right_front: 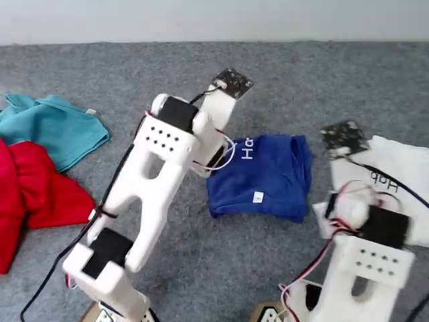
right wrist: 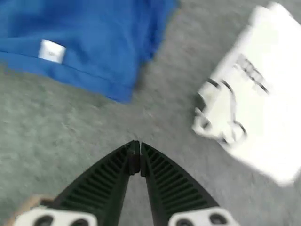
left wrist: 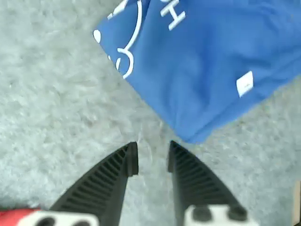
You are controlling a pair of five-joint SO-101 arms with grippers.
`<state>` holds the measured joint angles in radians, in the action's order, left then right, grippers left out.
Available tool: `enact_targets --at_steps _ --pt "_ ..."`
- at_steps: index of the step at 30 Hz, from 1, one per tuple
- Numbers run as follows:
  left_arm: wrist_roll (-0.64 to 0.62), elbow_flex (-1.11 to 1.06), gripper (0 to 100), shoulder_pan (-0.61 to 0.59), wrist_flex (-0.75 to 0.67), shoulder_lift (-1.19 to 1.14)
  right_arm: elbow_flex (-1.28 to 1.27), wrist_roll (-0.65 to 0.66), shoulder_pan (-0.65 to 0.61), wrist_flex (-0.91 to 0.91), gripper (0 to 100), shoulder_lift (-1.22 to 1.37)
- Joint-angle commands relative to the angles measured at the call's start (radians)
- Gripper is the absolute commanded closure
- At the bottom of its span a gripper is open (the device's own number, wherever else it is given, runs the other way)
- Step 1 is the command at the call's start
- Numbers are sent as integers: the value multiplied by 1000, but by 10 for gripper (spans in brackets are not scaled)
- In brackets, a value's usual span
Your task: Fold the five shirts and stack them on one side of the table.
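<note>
Blue shirt (right_front: 261, 176): mid-tabletop, bunched into a rough rectangle, a little wider than deep. White print toward its far corner on the left arm's side, small white tag (right_front: 258, 197) near the front hem. Not neatly folded yet, judging by the rumpled edges.

Just off the print-side corner: left pincer (left wrist: 153, 157), parted by a narrow gap, gripping nothing. Tips over bare grey tabletop (right_front: 301, 87), aimed at the shirt's near corner. Cloth just ahead and slightly to one side of the tips, not touching.

On the shirt's other flank: right pincer (right wrist: 135, 157), closed tip to tip, empty. Poised over the strip of tabletop between blue shirt and white shirt (right_front: 402, 178). Blue hem near on one side, white cloth near on the other, neither touched.

Judged nearer to the blue cloth: the left arm, at the corner and partly open. Likely next: finish closing, still empty, above the tabletop. For a clean fold across the long axis, probably a grip from the right side, with that pincer opened first.

Farther out, beyond the left arm: teal shirt (right_front: 50, 127) and red shirt (right_front: 33, 194), loose, unfolded, touching each other. White shirt beyond the right arm, lying flat, seemingly folded.
</note>
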<state>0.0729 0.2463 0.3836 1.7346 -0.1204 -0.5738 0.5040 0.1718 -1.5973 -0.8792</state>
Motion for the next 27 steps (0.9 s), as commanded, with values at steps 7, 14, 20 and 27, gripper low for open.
enact_targets --at_steps 7,14,20,27 --pt "21 -96 977 -423 20 305 -37 -224 -384 170 985 234" --pt "23 -222 978 -727 18 522 0 -344 -553 338 985 392" --pt "34 -286 978 -890 18 609 -2 -354 -680 472 985 558" --pt "60 -294 978 -984 18 629 3 -347 -674 550 984 852"
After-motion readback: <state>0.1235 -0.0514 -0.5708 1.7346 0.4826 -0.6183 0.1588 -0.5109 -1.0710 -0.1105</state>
